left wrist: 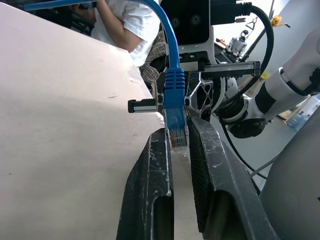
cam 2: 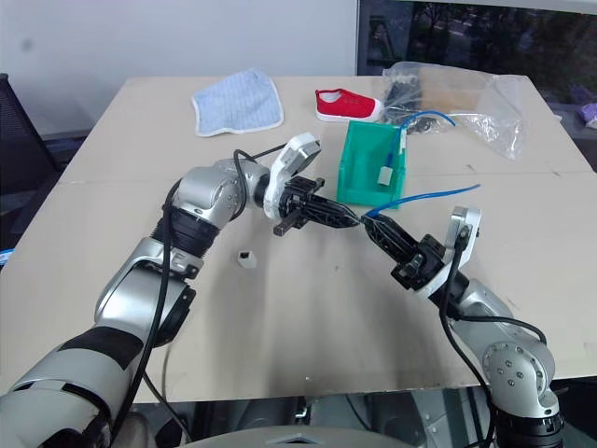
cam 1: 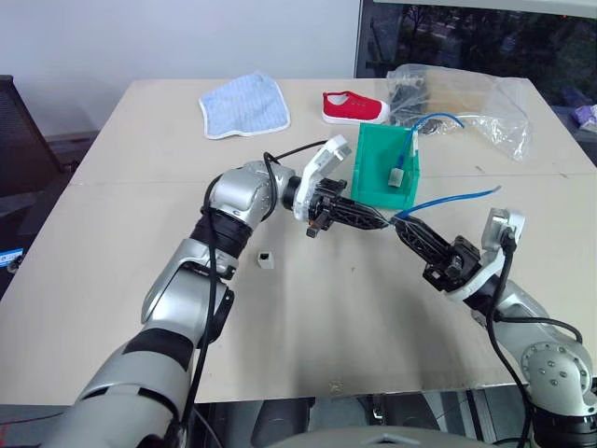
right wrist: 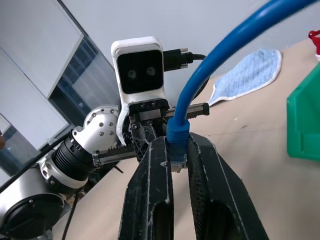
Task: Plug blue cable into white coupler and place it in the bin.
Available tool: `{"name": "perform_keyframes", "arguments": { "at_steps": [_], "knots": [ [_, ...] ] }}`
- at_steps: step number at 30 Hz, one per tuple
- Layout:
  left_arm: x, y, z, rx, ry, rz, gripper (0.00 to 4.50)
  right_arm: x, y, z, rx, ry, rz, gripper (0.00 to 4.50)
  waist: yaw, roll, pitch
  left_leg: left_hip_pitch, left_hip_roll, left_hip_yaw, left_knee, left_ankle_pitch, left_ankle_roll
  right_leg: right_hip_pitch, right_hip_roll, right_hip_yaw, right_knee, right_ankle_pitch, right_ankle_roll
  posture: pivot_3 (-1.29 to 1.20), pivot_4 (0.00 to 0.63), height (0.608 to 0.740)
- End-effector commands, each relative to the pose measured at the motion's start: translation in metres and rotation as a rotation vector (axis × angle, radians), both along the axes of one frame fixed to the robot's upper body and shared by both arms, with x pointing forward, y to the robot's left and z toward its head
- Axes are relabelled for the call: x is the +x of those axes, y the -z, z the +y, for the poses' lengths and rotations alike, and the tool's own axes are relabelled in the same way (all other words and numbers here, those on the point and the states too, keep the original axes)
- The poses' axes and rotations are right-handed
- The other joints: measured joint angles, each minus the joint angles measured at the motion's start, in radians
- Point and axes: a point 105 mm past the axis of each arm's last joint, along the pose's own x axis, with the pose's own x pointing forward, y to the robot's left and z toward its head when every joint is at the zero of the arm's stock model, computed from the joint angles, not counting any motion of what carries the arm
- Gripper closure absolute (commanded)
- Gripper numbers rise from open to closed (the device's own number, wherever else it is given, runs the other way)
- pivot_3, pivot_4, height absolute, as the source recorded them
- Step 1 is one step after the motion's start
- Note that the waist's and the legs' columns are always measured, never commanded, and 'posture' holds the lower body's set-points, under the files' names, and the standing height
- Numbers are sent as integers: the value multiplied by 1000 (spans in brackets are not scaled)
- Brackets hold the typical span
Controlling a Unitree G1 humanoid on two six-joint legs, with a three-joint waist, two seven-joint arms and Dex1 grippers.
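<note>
The blue cable [cam 1: 454, 198] is hanging in the air above the table [cam 1: 373, 317], its clear plug end pinched where both grippers are meeting, its free length arching away toward the table's right side. The right gripper [right wrist: 175, 162] is clamping shut on the plug boot, and the left gripper [left wrist: 178, 145] is starting to open its nearly closed fingers around the same plug from the opposite side. The white coupler [cam 1: 266, 259] is sitting alone on bare tabletop beneath the left forearm, well apart from the plug, with open surface all around it. The teal-green bin [cam 1: 384, 168] is standing just behind the grippers, holding a second blue cable with a greyish connector. Farther back, a red shoe [cam 1: 354, 107], a blue cloth [cam 1: 244, 105] and a clear plastic bag [cam 1: 466, 103] are lying near the far edge.
</note>
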Motion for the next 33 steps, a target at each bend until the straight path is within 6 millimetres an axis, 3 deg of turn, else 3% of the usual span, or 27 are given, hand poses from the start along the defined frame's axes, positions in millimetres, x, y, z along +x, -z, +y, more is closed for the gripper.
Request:
{"name": "perform_keyframes", "arguments": {
  "at_steps": [1, 6, 10, 15, 17, 20, 24, 26, 29, 33],
  "knots": [
    [-12, -15, -3, -68, 66, -45, 2915, -2, -9, 2, 14, -22, -33, 4500, -1, 0, 0, 0, 0, 0, 0, 0, 0, 0, 0, 0, 0, 0, 0, 0, 150, 740],
    [-13, -44, 18, -180, -83, -146, 825, 6, -6, -6, 23, 25, -24, 4500, -4, 0, 0, 0, 1, 0, 0, 0, 0, 0, 0, 0, 0, 0, 0, 0, 150, 740],
    [-27, -51, 49, -204, -318, -305, 825, 19, -4, -23, -22, 172, -80, 4500, -15, 1, 0, 1, 3, 0, -1, 0, 0, -1, 0, 2, 1, 0, 0, 0, 150, 740],
    [-29, -39, 83, -228, -899, -508, 825, 25, 3, -32, -62, 247, -87, 4500, -4, 2, -1, 1, 4, 0, -2, 0, 0, -1, -2, 3, -1, 0, 0, 0, 150, 740],
    [-41, -19, 100, -169, -1125, -579, 825, 29, 4, -28, -65, 252, -80, 4500, 2, 1, -1, 1, 3, 3, -1, 0, 0, -1, -5, 5, 0, 0, 0, 0, 150, 740],
    [-64, 5, 114, -81, -1318, -635, 825, 33, 4, -18, -71, 236, -71, 4500, 2, 1, -2, 3, 2, 6, -2, 0, 0, -1, -5, 8, 0, 1, 0, 0, 150, 740],
    [-83, 39, 125, 62, -1441, -691, 825, 34, 2, -13, -89, 202, -74, 4500, 19, 1, -3, 4, 1, 3, -2, 2, -3, 0, -5, 7, -1, 1, -2, 0, 150, 740],
    [-89, 60, 131, 108, -1527, -630, 825, 36, -2, -12, -91, 199, -78, 4500, 22, 1, -3, 12, 1, 6, -4, 2, -3, 9, -6, 8, -2, 0, -4, 0, 150, 740],
    [-89, 84, 127, 155, -1557, -560, 825, 37, -6, -13, -91, 197, -80, 4500, 27, 1, -3, 18, 1, 7, -8, 1, -3, 13, -6, 9, -5, -2, -6, 0, 150, 740],
    [-81, 98, 127, 161, -1599, -489, 825, 37, -5, -12, -99, 191, -77, 4500, 24, 0, -3, 18, 1, 7, -8, 1, -3, 13, -5, 8, -5, -2, -6, 0, 150, 740]
  ]
}}
